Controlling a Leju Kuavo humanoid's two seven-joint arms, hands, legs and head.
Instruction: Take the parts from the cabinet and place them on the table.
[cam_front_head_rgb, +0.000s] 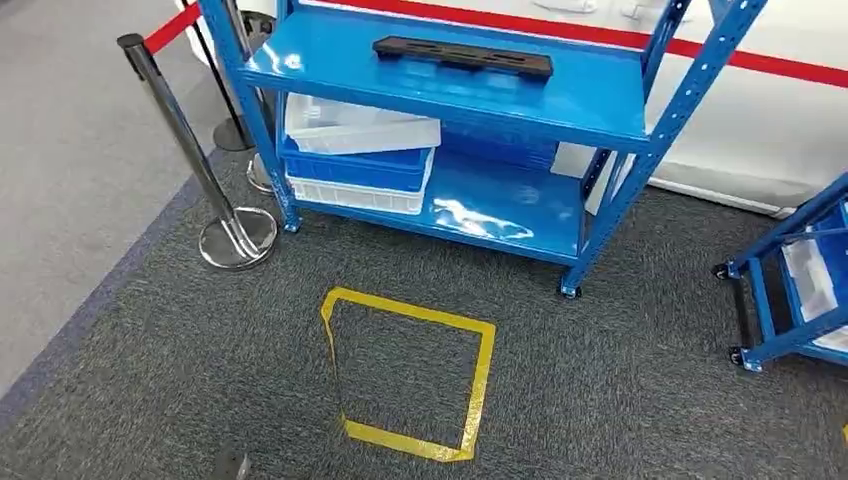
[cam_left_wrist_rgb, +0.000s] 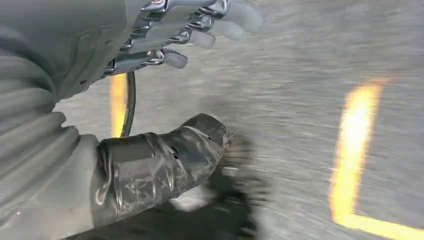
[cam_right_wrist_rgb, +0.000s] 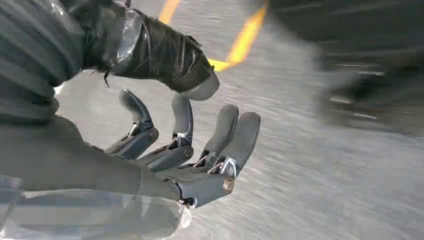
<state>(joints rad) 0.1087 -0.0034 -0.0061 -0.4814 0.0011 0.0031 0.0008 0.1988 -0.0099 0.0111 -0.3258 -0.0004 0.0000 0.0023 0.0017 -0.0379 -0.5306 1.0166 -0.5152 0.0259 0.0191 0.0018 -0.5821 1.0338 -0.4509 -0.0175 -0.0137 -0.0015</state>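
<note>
- Head view: a blue shelving cabinet (cam_front_head_rgb: 640, 120) stands ahead on grey carpet. The task's thing, a long black part (cam_front_head_rgb: 463, 56), lies flat on the top shelf, towards the back, with bare blue shelf on all sides of it.
- On the lower shelf a clear bin (cam_front_head_rgb: 355, 125) sits stacked on a blue bin (cam_front_head_rgb: 350, 168) and a white bin (cam_front_head_rgb: 350, 195), at the cabinet's left end; the right half of that shelf is bare.
- A yellow tape square (cam_front_head_rgb: 410, 370) marks the floor in front of the cabinet. I judge the step in hand to be the approach: nothing has been picked up yet, and the next move calls for stepping up to the cabinet and raising an arm to the top shelf.
- Edges to mind: a chrome stanchion (cam_front_head_rgb: 190, 150) with a red belt stands just left of the cabinet, and a blue cart (cam_front_head_rgb: 790, 280) on castors stands to the right. The carpet between them gives open room.
- Left wrist view: the left robot hand (cam_left_wrist_rgb: 165, 75) hangs over the blurred carpet, fingers apart from the taped thumb, holding nothing. Yellow tape shows on the floor nearby.
- Right wrist view: the right robot hand (cam_right_wrist_rgb: 185, 140) is likewise spread and holds nothing, fingers loosely fanned under the thumb, above carpet.
</note>
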